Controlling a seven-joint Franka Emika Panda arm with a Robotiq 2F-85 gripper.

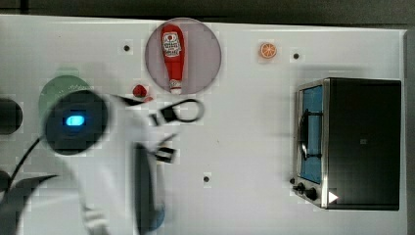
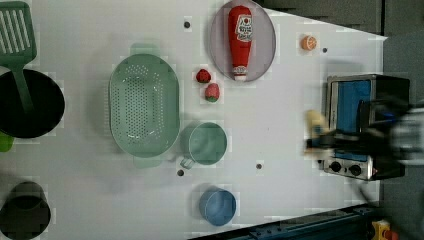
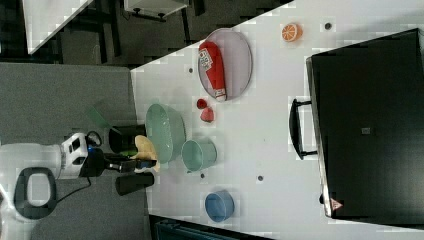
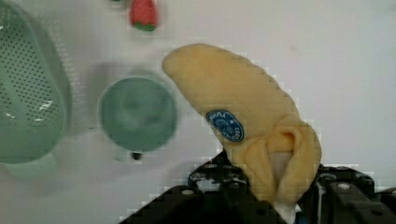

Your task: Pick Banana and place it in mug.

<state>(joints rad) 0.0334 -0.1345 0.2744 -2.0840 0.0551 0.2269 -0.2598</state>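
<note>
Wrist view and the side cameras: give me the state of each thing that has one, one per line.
banana: held in the gripper, off the table
gripper: shut on the banana
mug: upright, empty
colander: upright, empty
blue cup: upright, empty
ketchup bottle: lying on the plate

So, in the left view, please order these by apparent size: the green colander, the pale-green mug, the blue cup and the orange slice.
Largest to smallest, as the left view shows them:
1. green colander
2. pale-green mug
3. blue cup, only slightly smaller than the mug, so this pair is close
4. orange slice
</note>
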